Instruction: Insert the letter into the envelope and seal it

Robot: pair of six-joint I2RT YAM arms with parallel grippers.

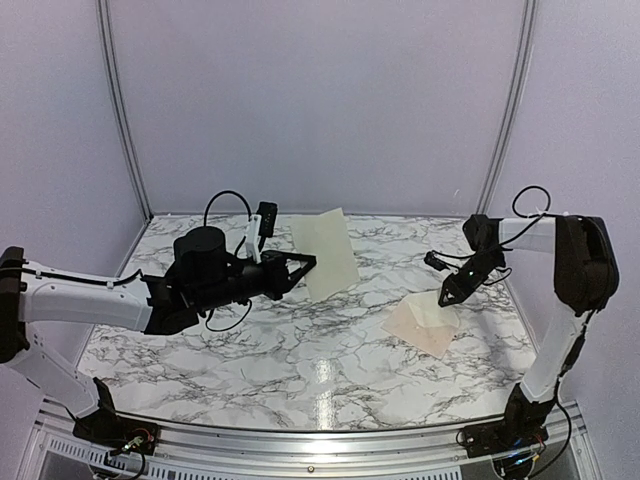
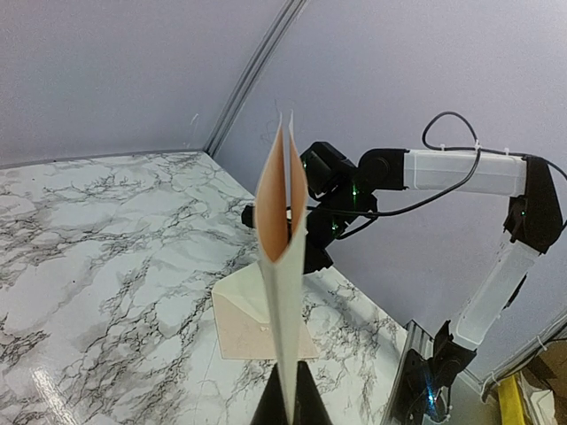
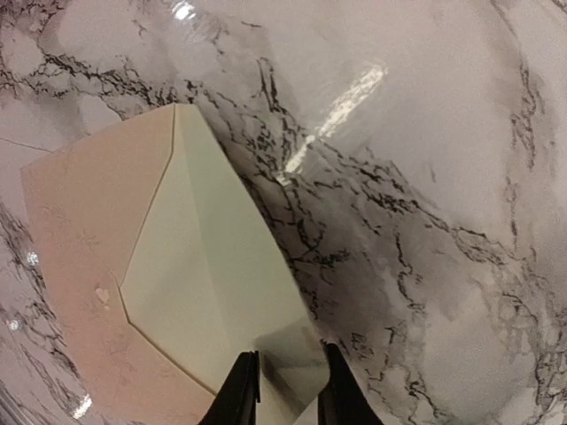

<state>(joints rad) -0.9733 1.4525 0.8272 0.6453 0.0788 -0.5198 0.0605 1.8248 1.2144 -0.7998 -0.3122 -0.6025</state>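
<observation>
My left gripper (image 1: 303,263) is shut on the left edge of the letter (image 1: 326,250), a pale sheet held upright above the table's middle back. In the left wrist view the letter (image 2: 285,266) shows edge-on, bowed open at the top, rising from the closed gripper (image 2: 289,379). The envelope (image 1: 424,322) lies on the table at the right with its triangular flap open. My right gripper (image 1: 446,297) is low over the flap's tip. In the right wrist view the flap (image 3: 204,274) points at the gripper (image 3: 291,381), whose fingers stand apart with the tip between them.
The marble table (image 1: 300,350) is enclosed by pale walls with metal frame posts (image 1: 120,110) at the back corners. The right arm (image 2: 452,173) stands past the envelope (image 2: 252,323) in the left wrist view. A metal rail (image 1: 300,445) runs along the near edge.
</observation>
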